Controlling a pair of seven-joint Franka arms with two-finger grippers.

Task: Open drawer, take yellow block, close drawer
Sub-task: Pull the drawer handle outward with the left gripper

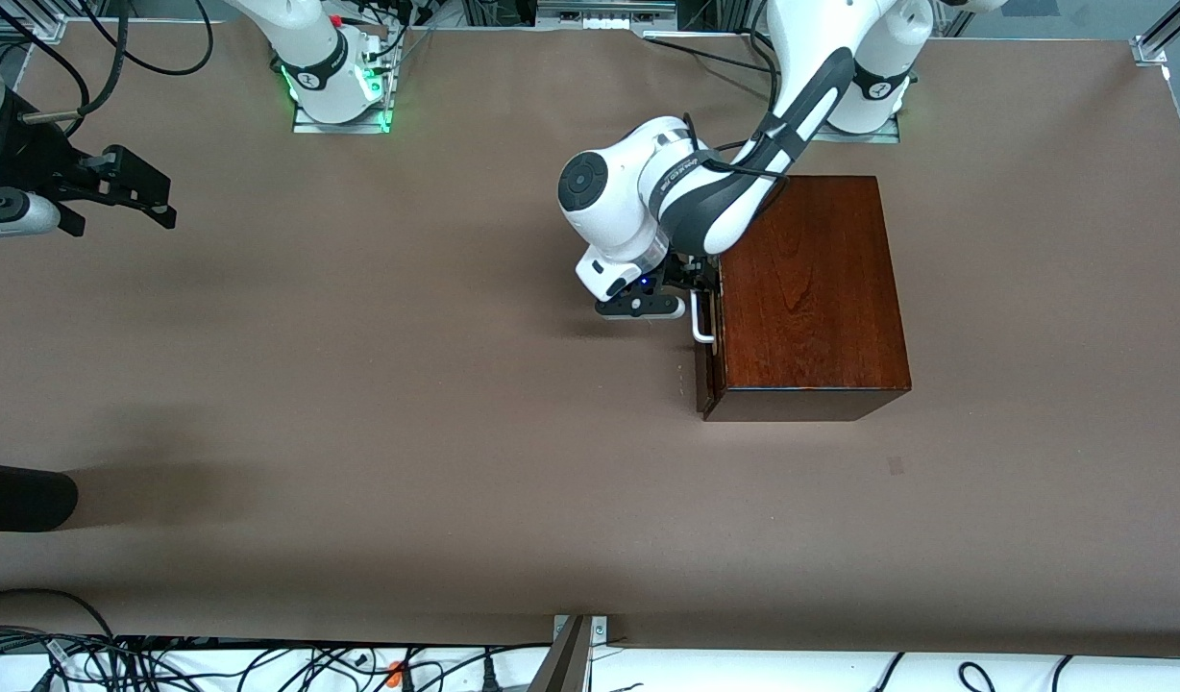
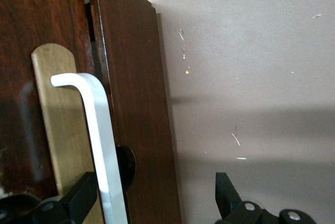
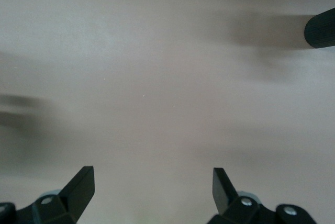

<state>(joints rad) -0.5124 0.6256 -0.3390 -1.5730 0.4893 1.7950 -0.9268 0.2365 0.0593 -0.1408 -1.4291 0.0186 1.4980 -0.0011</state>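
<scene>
The glossy dark-brown wooden box [image 1: 811,288] stands toward the left arm's end of the table. Its drawer front [image 1: 705,384] faces the right arm's end and looks almost shut, with a thin gap. The white loop handle [image 1: 702,327] shows close up in the left wrist view [image 2: 99,140] over a brass plate. My left gripper [image 1: 696,288] [image 2: 155,185] is open at the drawer front, and the handle lies between its fingers, close to one finger [image 2: 78,200]. My right gripper [image 1: 158,197] [image 3: 153,182] is open and empty, waiting above bare table at the right arm's end. The yellow block is hidden.
A black rounded object [image 1: 23,495] lies at the table's edge on the right arm's end, nearer to the front camera; it also shows in the right wrist view [image 3: 320,29]. Cables [image 1: 215,663] run below the table's near edge. Brown table [image 1: 407,384] spreads between the arms.
</scene>
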